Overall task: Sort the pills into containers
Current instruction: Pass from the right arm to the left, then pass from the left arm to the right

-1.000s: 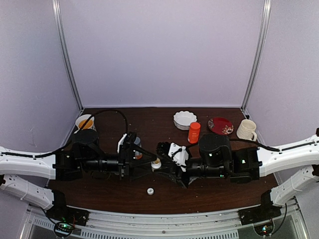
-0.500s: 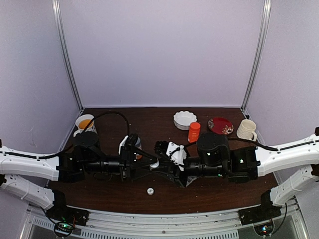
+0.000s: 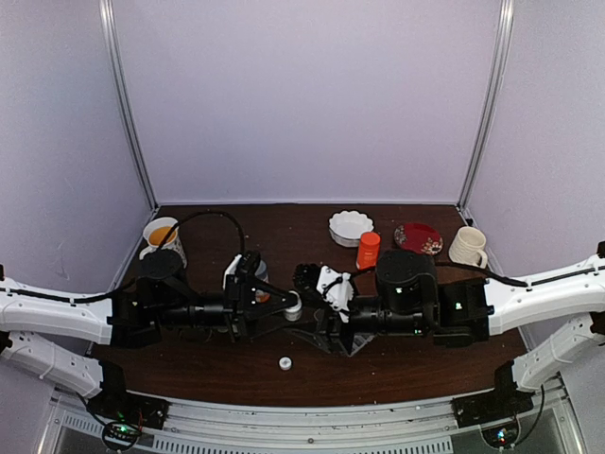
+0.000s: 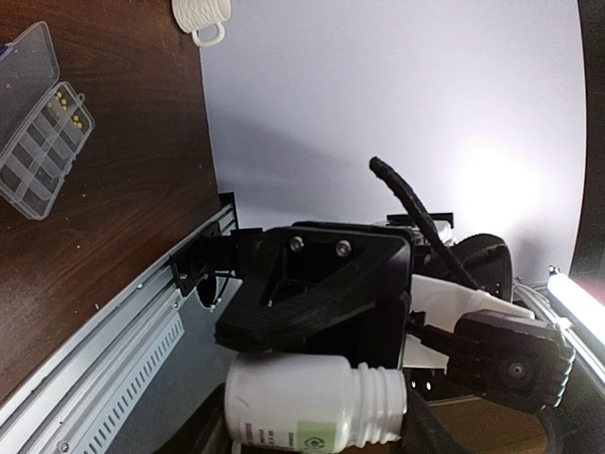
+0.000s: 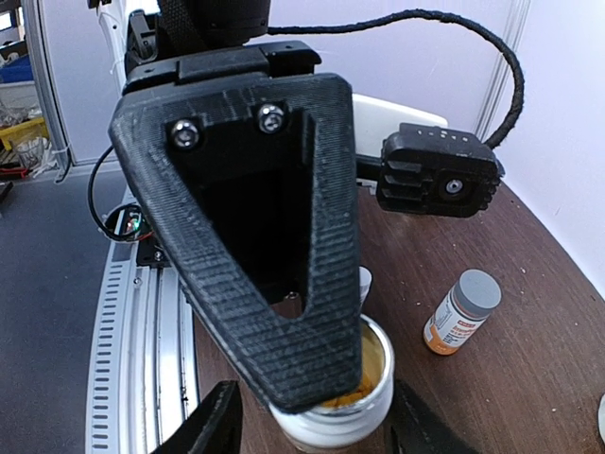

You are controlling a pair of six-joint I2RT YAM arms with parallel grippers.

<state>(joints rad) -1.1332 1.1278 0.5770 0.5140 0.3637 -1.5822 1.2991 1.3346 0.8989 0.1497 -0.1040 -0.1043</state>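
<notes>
Comparing with a second ago, the left tool (image 3: 285, 305) is found closed down, now grasping the open white bottle (image 4: 302, 409) above the middle of the worktop (image 3: 217, 362). The right tool (image 5: 319, 424), earlier clenched on it, is released, fingers (image 5: 222, 421) spread either side. Bottle label (image 4: 284, 437): green round mark, print unreadable. Pills (image 4: 61, 97) are seen in two neighbouring cells at one end of the clear pill box (image 4: 28, 142), flat on the worktop.

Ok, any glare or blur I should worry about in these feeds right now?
Left wrist: strong glare on the wall; white bottle is close, its label too soft to read; pill box is readable. Right wrist: even light, but the left gripper blocks part of the bottle's mouth. Top external: dim, with low contrast over the dark table.
</notes>
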